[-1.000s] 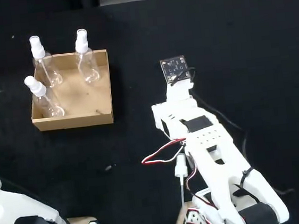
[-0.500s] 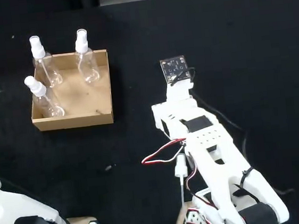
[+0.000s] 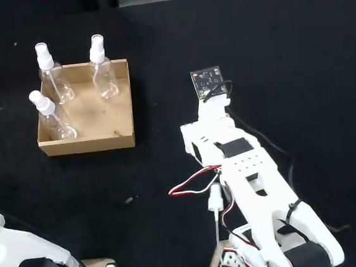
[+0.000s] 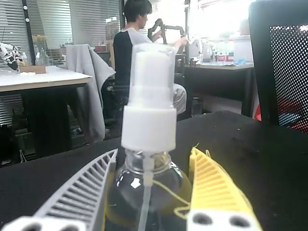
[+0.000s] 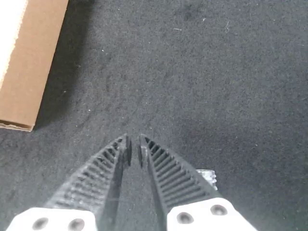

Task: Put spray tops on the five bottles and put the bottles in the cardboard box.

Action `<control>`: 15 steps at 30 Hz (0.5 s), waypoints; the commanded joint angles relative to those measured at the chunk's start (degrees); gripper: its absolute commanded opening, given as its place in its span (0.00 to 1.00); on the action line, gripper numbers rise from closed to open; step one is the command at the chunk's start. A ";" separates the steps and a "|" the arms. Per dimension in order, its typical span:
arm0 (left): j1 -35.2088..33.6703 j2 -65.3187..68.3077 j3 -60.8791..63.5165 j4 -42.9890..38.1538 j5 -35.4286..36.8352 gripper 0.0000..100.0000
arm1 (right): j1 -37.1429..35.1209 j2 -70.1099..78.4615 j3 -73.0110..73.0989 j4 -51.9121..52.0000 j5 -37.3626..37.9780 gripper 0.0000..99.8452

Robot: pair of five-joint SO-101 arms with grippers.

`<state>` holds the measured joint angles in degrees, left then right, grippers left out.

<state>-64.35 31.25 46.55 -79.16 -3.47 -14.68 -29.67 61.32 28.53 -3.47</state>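
Your left hand [image 4: 154,153] is clamped on a clear bottle [image 4: 144,190] — its white spray top [image 4: 150,101] is fitted and stands upright between the two fingers. Your right hand [image 5: 134,144] holds nothing; its fingers are drawn together to a thin slit above the black surface [image 5: 216,72], near a corner of the cardboard box [image 5: 29,62]. Three capped bottles [image 3: 53,76] stand in that box — and a loose spray top [image 3: 215,200] lies on the surface beside the right arm.
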 commanded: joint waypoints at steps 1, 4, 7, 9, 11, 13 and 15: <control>0.92 -2.29 0.57 0.18 0.18 0.14 | -0.44 -1.98 -0.48 -1.32 0.53 0.01; 0.92 -2.29 0.48 0.18 0.18 0.27 | -0.35 -1.98 -0.48 -1.32 0.53 0.01; 0.92 -2.29 0.48 0.18 0.18 0.35 | -0.35 -1.98 -0.48 -1.32 0.53 0.01; 0.92 -2.02 0.48 0.18 0.18 0.35 | -0.35 -2.07 -0.48 -1.23 0.53 0.01; 0.92 -1.85 0.48 0.18 0.18 0.34 | -0.35 -2.07 -0.48 -1.23 0.53 0.01; 0.57 -1.85 0.48 0.18 0.18 0.31 | -0.35 -2.07 -0.48 -1.23 0.53 0.01; 0.31 -2.29 0.40 0.18 0.18 0.29 | -0.35 -2.07 -0.48 -1.23 0.53 0.01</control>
<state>-64.26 31.08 46.99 -78.64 -3.65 -14.68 -29.67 61.32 28.53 -3.47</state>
